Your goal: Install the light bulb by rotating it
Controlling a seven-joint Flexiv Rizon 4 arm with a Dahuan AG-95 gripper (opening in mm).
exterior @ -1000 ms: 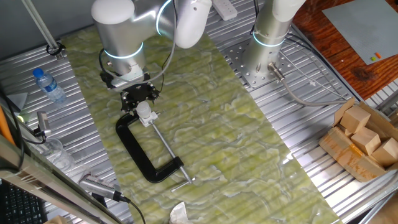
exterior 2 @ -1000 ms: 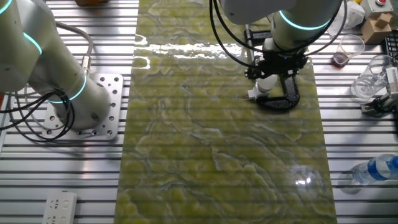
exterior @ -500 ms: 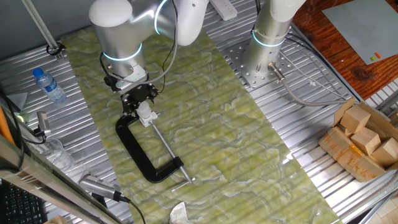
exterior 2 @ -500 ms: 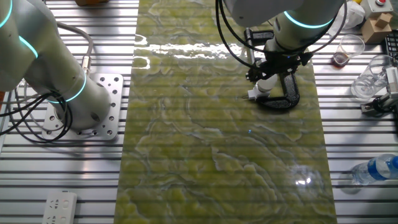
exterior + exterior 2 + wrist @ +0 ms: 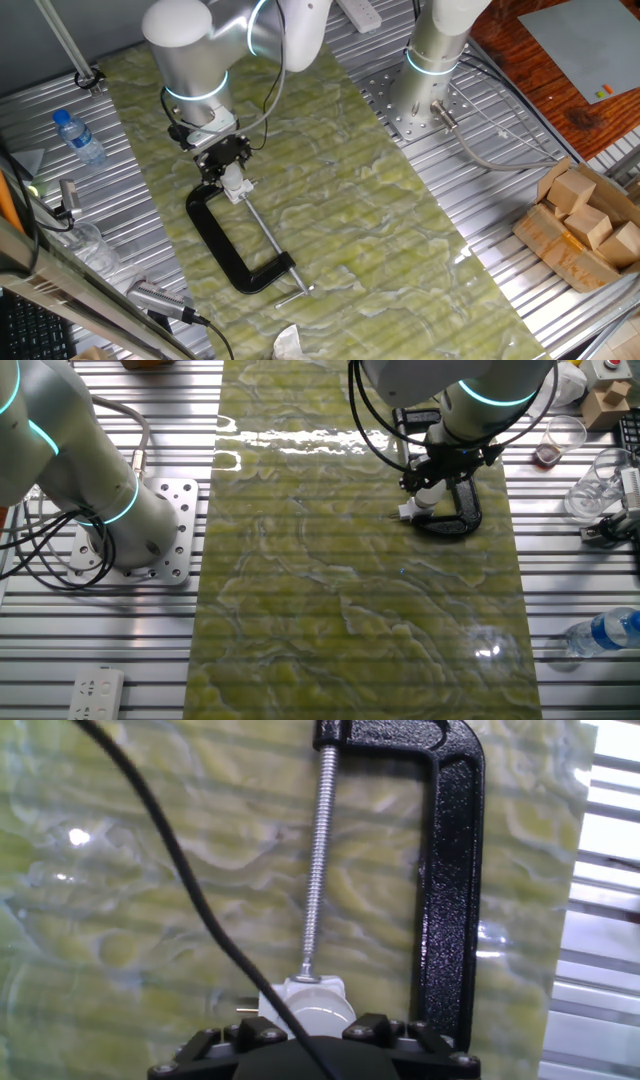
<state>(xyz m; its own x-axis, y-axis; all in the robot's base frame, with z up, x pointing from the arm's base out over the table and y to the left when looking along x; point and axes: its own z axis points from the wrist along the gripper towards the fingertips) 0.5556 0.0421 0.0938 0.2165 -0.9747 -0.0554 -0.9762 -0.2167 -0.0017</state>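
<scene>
The small white light bulb (image 5: 322, 1013) sits in a white socket (image 5: 300, 988) held in the black C-clamp (image 5: 451, 870), whose screw tip meets the socket. My gripper (image 5: 318, 1032) is over the bulb, one black finger on each side of the globe, shut on it. In one fixed view the gripper (image 5: 226, 160) stands over the bulb (image 5: 233, 180) at the upper end of the clamp (image 5: 222, 245). In the other fixed view the bulb (image 5: 427, 494) shows under the gripper (image 5: 441, 468), beside the clamp (image 5: 462, 512). The bulb's neck is hidden.
A water bottle (image 5: 78, 135) lies left of the green mat; it also shows in the other fixed view (image 5: 606, 632). A second robot's base (image 5: 425, 90) stands at the back. A box of wooden blocks (image 5: 585, 225) sits on the right. A plastic cup (image 5: 565, 440) stands nearby.
My wrist has turned slightly about the bulb, with the gripper staying in place over it. The clamp and socket have not moved.
</scene>
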